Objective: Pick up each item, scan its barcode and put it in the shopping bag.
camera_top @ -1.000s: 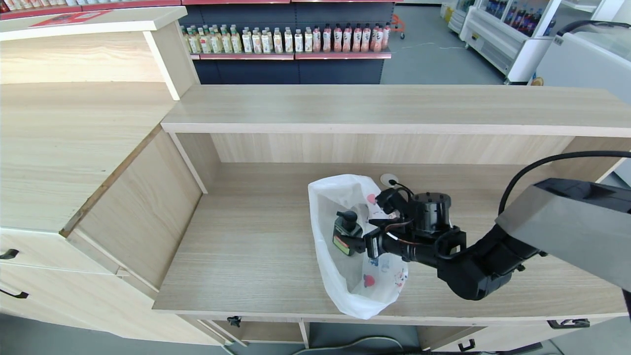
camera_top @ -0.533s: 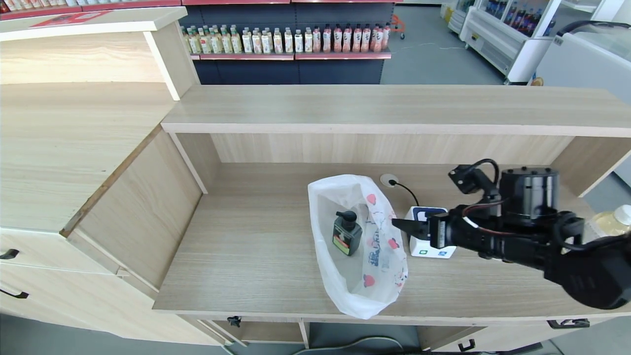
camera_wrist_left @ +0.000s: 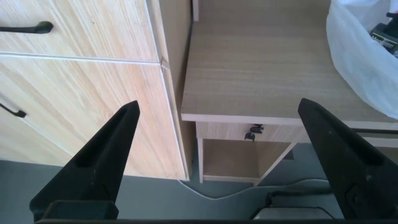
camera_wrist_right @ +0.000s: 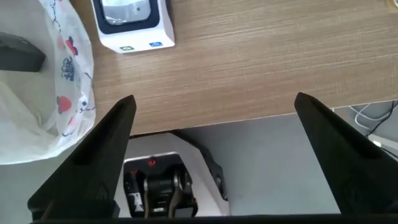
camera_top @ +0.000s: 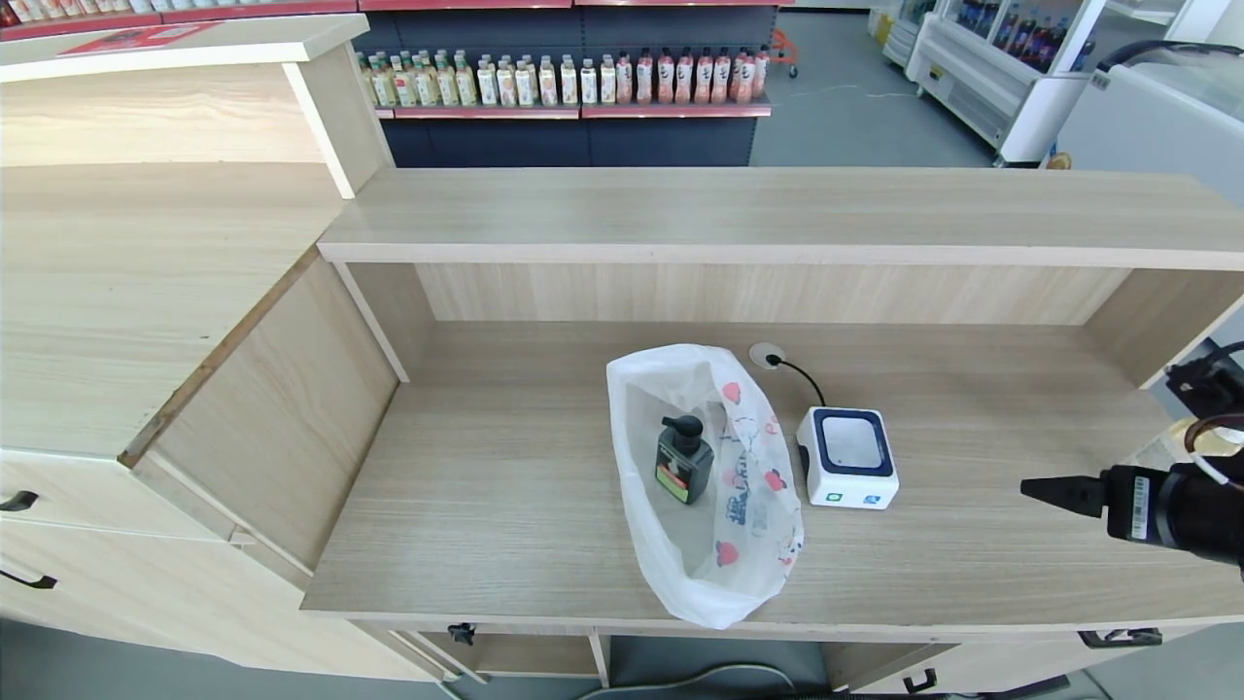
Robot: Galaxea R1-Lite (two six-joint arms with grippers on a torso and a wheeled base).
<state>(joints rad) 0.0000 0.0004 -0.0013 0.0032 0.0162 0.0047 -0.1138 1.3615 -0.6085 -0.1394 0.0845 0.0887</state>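
Note:
A white shopping bag (camera_top: 739,544) with small coloured prints lies open on the wooden counter (camera_top: 505,486). A dark pump bottle (camera_top: 683,459) stands inside it. The white barcode scanner (camera_top: 847,457) sits just right of the bag. My right gripper (camera_top: 1045,489) hangs at the counter's right end, well clear of the scanner, pointing left. In the right wrist view the right gripper (camera_wrist_right: 214,102) is open and holds nothing, above the counter's front edge, with the bag (camera_wrist_right: 56,93) and scanner (camera_wrist_right: 134,22) beyond. My left gripper (camera_wrist_left: 219,106) is open, off the counter's front left corner.
A raised ledge (camera_top: 777,209) runs along the back of the counter and a side panel (camera_top: 282,408) closes its left. The scanner's cable (camera_top: 799,374) leads to a grommet behind it. Drawer fronts (camera_wrist_left: 74,81) stand beside the left gripper. A pale bottle (camera_top: 1161,449) peeks out behind the right arm.
My right gripper let go of the pump bottle inside the bag. It then drew back to the right, past the scanner, to the counter's right end. The bottle stays upright in the bag.

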